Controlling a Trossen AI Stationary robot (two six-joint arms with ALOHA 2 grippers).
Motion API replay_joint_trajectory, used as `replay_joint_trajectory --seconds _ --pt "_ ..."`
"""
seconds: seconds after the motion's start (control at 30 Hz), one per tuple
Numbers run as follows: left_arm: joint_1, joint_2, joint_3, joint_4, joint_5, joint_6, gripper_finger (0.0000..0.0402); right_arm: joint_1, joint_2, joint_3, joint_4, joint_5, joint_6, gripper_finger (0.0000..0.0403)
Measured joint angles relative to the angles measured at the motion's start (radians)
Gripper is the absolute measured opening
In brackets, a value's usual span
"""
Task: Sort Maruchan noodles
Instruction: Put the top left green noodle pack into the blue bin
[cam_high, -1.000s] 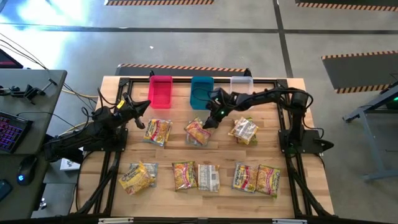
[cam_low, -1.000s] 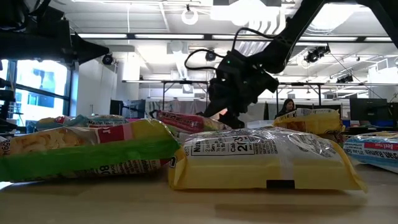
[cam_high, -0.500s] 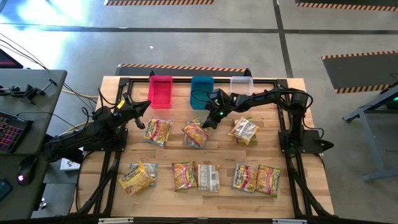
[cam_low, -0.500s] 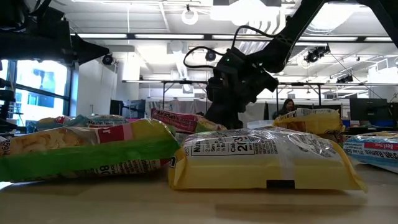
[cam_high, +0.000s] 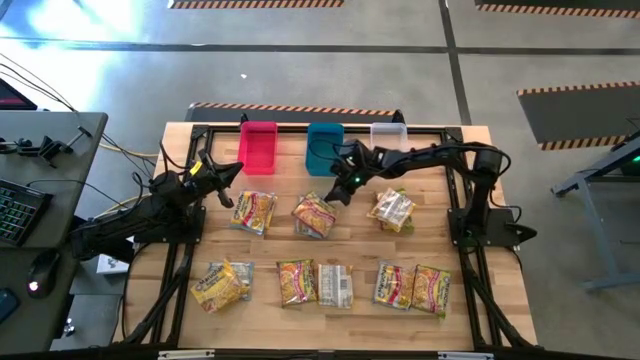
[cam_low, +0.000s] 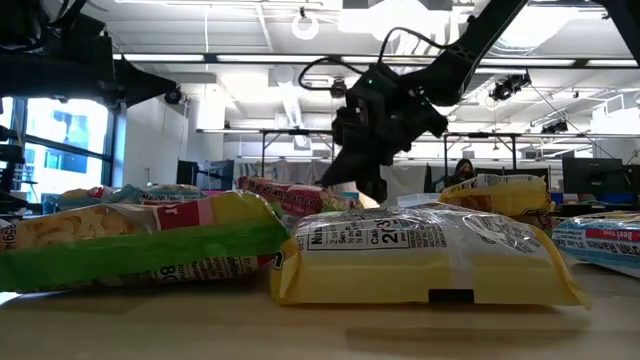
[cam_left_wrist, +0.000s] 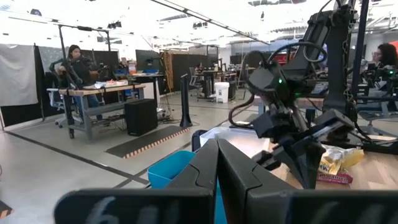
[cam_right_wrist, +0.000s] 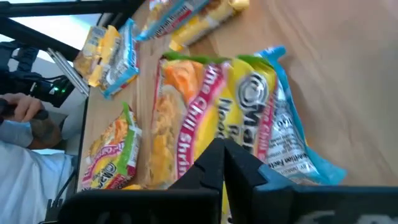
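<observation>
Now my right gripper (cam_high: 338, 196) is low over the middle of the table (cam_high: 470, 250), and its two fingers are pressed together with no gap. They hold nothing and are just above a noodle packet (cam_high: 315, 215) printed yellow, orange and green, with silver at one end. This packet lies on top of a blue one, in front of the blue bin (cam_high: 323, 146), between another yellow packet (cam_high: 254, 211) on the left and a small pile of packets (cam_high: 391, 209) on the right. In my right wrist view the closed tips sit over the packet (cam_right_wrist: 217, 106). My left gripper (cam_high: 232, 170) waits in the air near the pink bin (cam_high: 258, 146); its fingers are also closed and hold nothing. Six more packets (cam_high: 330, 284) lie along the near side.
</observation>
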Motion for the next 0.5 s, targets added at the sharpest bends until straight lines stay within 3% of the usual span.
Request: replay_joint_trajectory --seconds 0.27,0.37,0.5 --pt "0.0 0.0 0.0 0.001 0.0 -0.001 0.0 0.003 -0.016 0.0 -0.062 0.043 0.008 0.0018" --pt "0.0 0.0 0.0 0.001 0.001 -0.007 0.0 -0.009 -0.05 0.0 -0.136 0.03 0.005 0.0063" --pt "0.0 0.0 0.0 0.001 0.001 -0.01 0.0 -0.023 -0.071 -0.003 -0.205 0.007 0.001 0.0154"
